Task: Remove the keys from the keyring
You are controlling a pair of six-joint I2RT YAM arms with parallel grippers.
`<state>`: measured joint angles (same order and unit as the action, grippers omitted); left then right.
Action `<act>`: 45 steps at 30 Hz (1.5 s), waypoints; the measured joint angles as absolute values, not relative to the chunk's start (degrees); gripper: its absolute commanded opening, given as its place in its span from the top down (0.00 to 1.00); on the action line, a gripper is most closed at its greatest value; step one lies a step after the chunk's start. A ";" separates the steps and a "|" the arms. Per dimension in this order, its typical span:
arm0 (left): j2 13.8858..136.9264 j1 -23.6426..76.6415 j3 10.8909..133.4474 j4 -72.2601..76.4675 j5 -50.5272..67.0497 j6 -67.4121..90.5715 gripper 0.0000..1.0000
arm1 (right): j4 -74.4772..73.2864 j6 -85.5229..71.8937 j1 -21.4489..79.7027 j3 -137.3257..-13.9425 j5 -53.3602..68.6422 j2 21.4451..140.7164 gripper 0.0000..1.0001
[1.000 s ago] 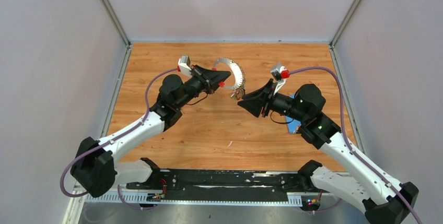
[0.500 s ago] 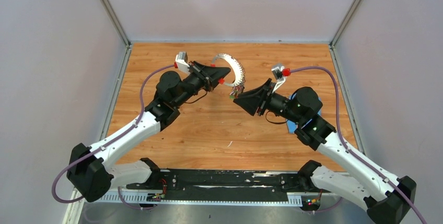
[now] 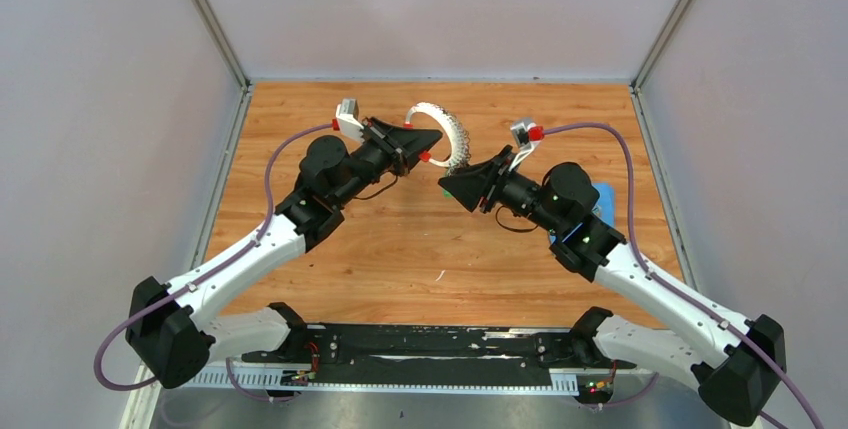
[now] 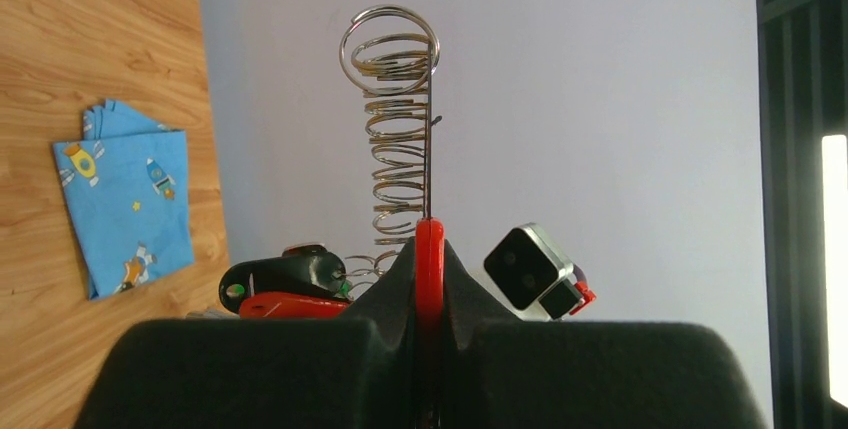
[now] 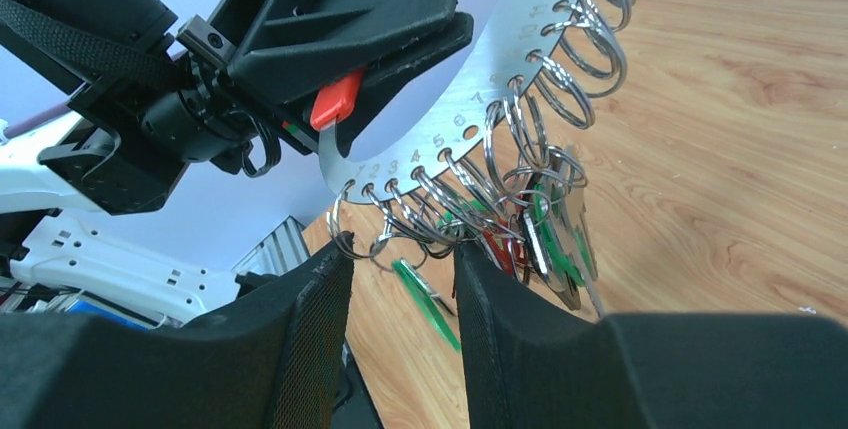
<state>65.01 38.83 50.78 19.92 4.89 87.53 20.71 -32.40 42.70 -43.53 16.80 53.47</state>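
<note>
The keyring (image 3: 455, 137) is a flat silver arc with numbered holes and small wire rings, held in the air. My left gripper (image 3: 427, 152) is shut on its red part (image 4: 429, 254). In the left wrist view the ring (image 4: 400, 129) stands edge-on above the jaws (image 4: 429, 284). The keys (image 5: 545, 239), with green and red caps, hang in a bunch from its lower end. My right gripper (image 5: 398, 254) is open just below that end. One green-capped key (image 5: 428, 297) hangs between its fingers, and the right finger's tip (image 5: 470, 259) is against the small rings. In the top view the right gripper (image 3: 447, 189) sits under the ring.
A blue patterned cloth (image 3: 604, 197) lies on the wooden table (image 3: 400, 239) by the right arm; it also shows in the left wrist view (image 4: 130, 199). Grey walls stand on three sides.
My right arm has reached forward and left, bringing its open fingers under the ring's lower end. The left gripper holds the ring slightly higher and farther back.
</note>
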 measured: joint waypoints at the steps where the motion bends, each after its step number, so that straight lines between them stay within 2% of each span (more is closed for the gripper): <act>1: 64.99 38.83 50.78 19.84 4.80 87.42 1.00 | 21.04 -32.42 42.83 -43.53 16.38 53.54 0.56; 5: 64.77 38.85 50.96 19.31 4.51 87.00 1.00 | 21.93 -32.45 43.13 -43.53 15.18 53.69 0.57; 10: 64.42 38.87 51.57 19.00 4.16 86.80 1.00 | 23.46 -32.67 43.16 -43.22 14.98 54.74 0.63; 21: 63.90 39.16 51.66 17.65 3.31 86.26 1.00 | 28.56 -33.71 43.53 -39.64 17.65 54.81 0.68; 23: 63.90 39.16 51.66 17.47 3.18 86.06 1.00 | 29.41 -34.13 43.53 -39.40 17.98 54.81 0.72; 27: 63.72 39.16 51.66 17.21 2.68 85.80 1.00 | 30.55 -35.20 43.53 -38.89 18.33 54.63 0.98; 28: 63.64 39.16 51.66 17.15 2.57 85.73 1.00 | 30.55 -35.03 43.53 -38.85 18.48 54.59 0.99; 37: 62.81 39.16 51.66 16.51 1.85 84.18 1.00 | 29.98 -35.38 43.53 -38.44 19.59 53.41 0.99; 45: 62.57 39.20 53.39 14.22 2.92 76.42 1.00 | 24.32 -31.94 43.53 -40.01 22.11 52.38 0.99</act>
